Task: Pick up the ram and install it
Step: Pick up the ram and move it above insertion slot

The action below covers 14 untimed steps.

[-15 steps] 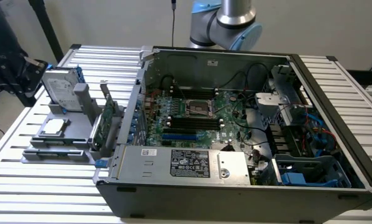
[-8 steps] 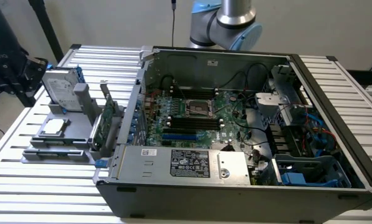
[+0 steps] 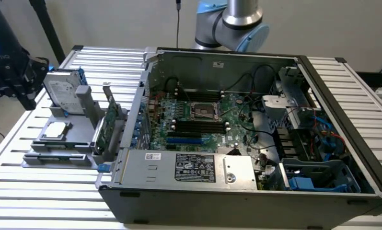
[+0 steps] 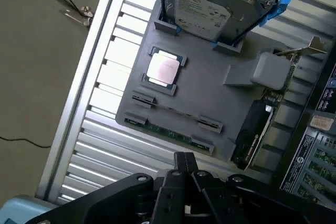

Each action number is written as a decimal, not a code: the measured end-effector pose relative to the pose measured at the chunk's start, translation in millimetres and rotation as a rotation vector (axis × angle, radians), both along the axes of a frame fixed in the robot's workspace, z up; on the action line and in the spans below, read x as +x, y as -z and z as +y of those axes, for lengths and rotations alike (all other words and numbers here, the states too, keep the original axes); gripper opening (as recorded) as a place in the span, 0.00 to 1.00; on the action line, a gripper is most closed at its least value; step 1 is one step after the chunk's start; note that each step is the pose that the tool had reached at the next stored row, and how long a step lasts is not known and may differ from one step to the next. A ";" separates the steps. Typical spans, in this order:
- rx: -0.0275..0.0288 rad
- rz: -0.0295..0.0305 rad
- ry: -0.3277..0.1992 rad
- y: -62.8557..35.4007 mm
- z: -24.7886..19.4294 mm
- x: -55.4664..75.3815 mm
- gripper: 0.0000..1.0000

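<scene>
Ram [image 4: 168, 131] untouched, lying in grey fixture [image 4: 210, 85] on table [image 4: 118, 51]. Pincer [image 4: 184, 158] hovers near it, closed, empty. Pickup and install both outstanding.

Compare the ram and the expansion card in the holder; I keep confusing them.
The ram is a long, narrow strip; the expansion card is taller and broader. The card carries a metal bracket; the ram has none. Both are green boards on edge in the gray holder.

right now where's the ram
The ram sits in the grey holder on the exterior view's left, beside the processor, outside the computer case.
</scene>
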State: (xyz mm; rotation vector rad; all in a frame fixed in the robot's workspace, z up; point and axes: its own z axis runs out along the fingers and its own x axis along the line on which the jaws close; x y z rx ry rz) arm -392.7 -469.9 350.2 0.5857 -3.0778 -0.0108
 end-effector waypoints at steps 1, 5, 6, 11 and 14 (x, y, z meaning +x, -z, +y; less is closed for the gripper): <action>0.0000 0.0000 -0.018 0.0 0.0 0.0 0.11; 0.0000 0.0000 -0.090 0.2 0.0 0.0 0.11; -0.0001 0.0001 -0.108 0.3 0.0 0.0 0.11; 0.0000 0.0001 -0.199 0.6 0.0 0.0 0.11; -0.0001 0.0002 -0.254 0.7 0.0 0.0 0.11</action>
